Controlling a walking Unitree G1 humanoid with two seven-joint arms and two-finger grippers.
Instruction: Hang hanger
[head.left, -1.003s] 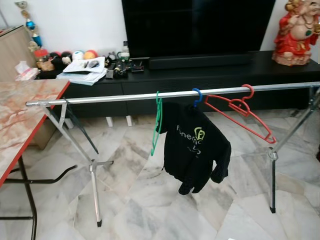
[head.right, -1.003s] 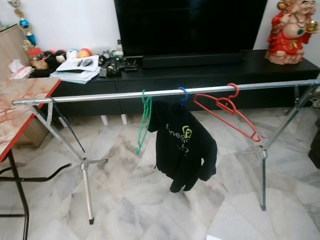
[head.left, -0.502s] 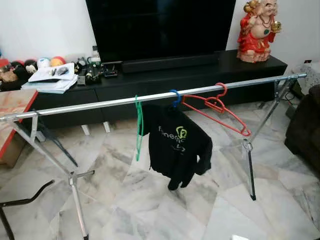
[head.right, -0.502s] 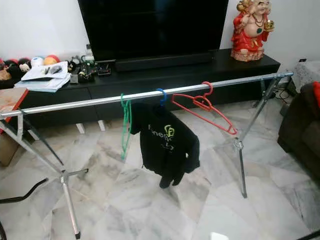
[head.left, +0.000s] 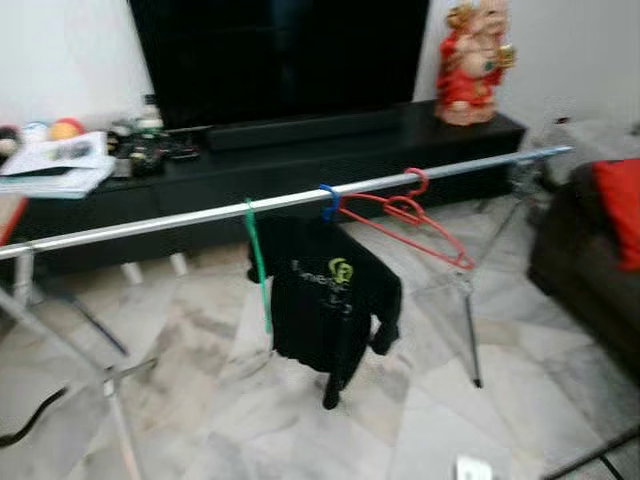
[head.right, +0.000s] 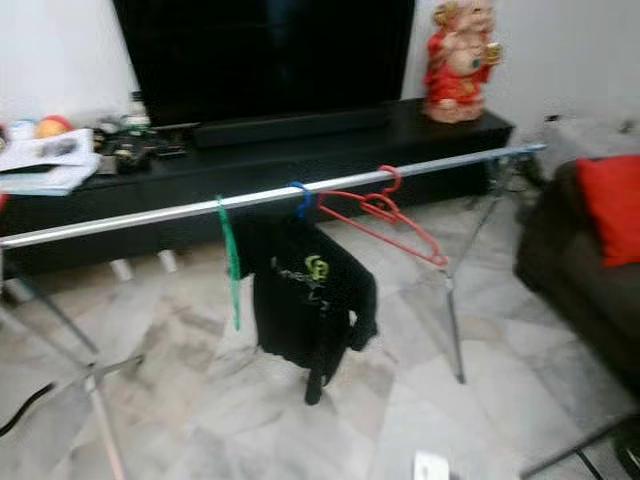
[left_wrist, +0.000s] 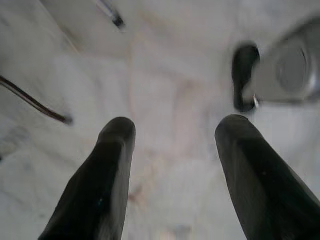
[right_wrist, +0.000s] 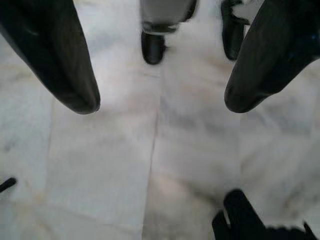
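Observation:
A long silver clothes rail (head.left: 150, 226) crosses the room in front of me. On it hang a green hanger (head.left: 259, 270), a blue hanger (head.left: 328, 203) carrying a black hoodie (head.left: 325, 308), and a red hanger (head.left: 410, 216) tilted to the right. My left gripper (left_wrist: 175, 130) hangs open over the marble floor, nothing between its fingers. My right gripper (right_wrist: 160, 102) also hangs open above the floor with nothing held.
A black TV cabinet (head.left: 300, 160) with a big screen stands behind the rail, with a red statue (head.left: 470, 65) on its right end and papers and balls at its left. A dark sofa with a red cushion (head.left: 615, 205) is at the right. The rail's legs (head.left: 468, 330) stand on the floor.
The whole picture has slid left and gone blurry, so the camera has turned right. The marble table has almost left the view and the sofa has come in. The hangers have not moved.

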